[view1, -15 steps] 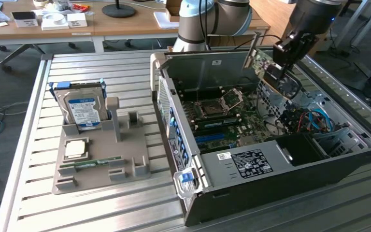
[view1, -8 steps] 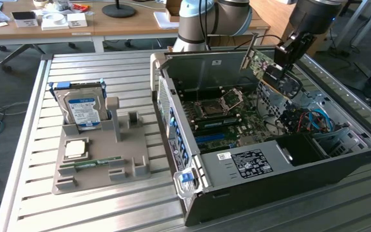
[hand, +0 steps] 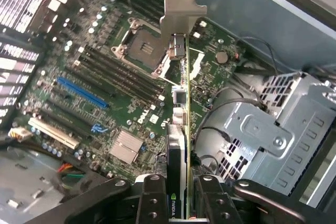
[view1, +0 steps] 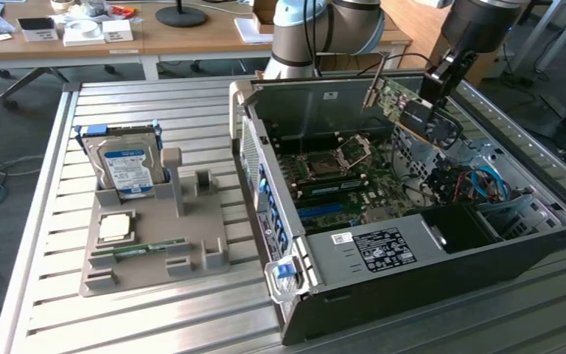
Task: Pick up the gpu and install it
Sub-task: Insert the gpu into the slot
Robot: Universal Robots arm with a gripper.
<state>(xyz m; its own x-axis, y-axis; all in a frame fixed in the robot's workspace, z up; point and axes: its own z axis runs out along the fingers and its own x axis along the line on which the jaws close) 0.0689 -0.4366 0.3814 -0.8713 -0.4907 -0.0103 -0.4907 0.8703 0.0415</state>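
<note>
Dark green-black gpu (view1: 413, 109) with silvery end bracket (hand: 181, 14), clamped on edge and tilted in the tool (view1: 438, 87), aloft over the motherboard (view1: 347, 173).

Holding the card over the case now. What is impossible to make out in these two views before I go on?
1. Wrist view: the gpu shows edge-on, so its contact edge is hidden.
2. Wrist view: the tool, shut on the gpu, is cut off by the picture's edge.
3. Exterior view: slots on the motherboard are too small to tell which lies beneath the gpu.
</note>
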